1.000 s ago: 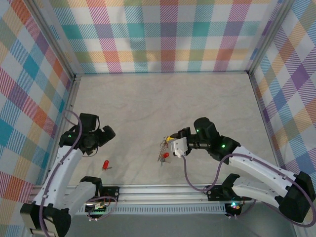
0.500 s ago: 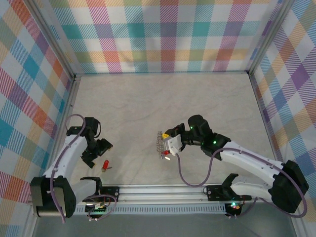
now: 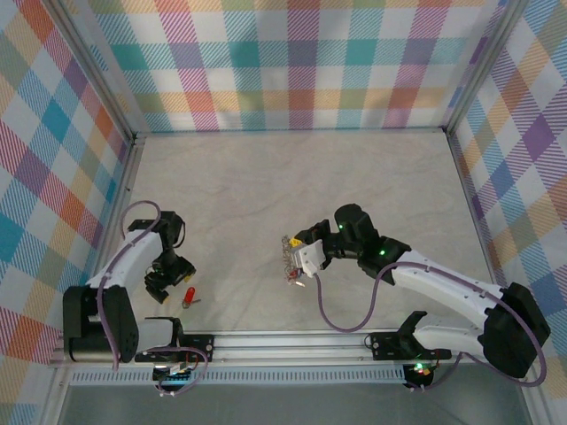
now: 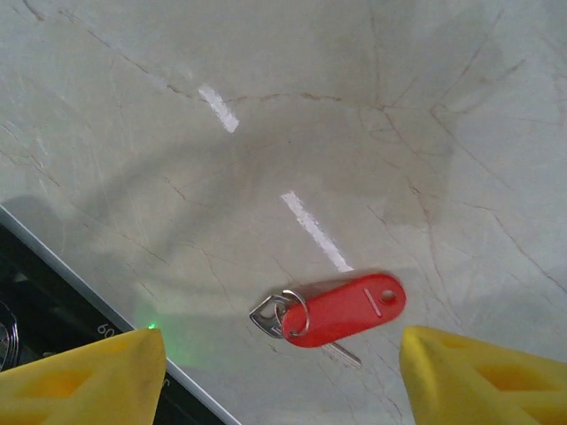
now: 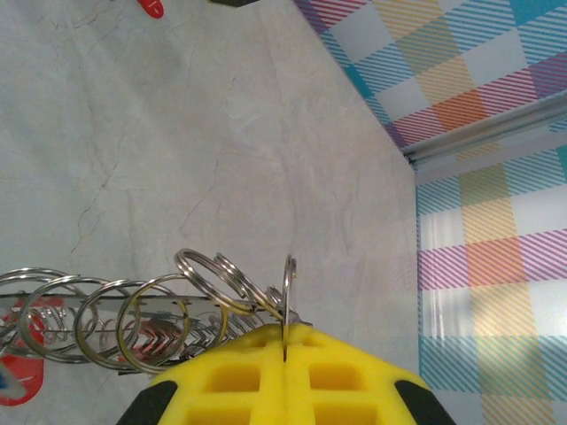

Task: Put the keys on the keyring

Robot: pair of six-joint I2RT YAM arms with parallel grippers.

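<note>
Two robot arms over a marbled table (image 3: 292,177), one clasping a keyring (image 5: 133,310), the other poised above a loose key (image 4: 345,310).

The right gripper (image 5: 283,367), near the table's middle and somewhat toward its near edge, is clenched on the keyring. One ring of the silver chain is pinched between its yellow tips, and red-headed keys (image 5: 18,381) hang among the rings. The left gripper (image 4: 283,381), close to the near left corner, has its jaws spread apart and grasps nothing. The loose key lies flat on the table between them, touching neither.
</note>
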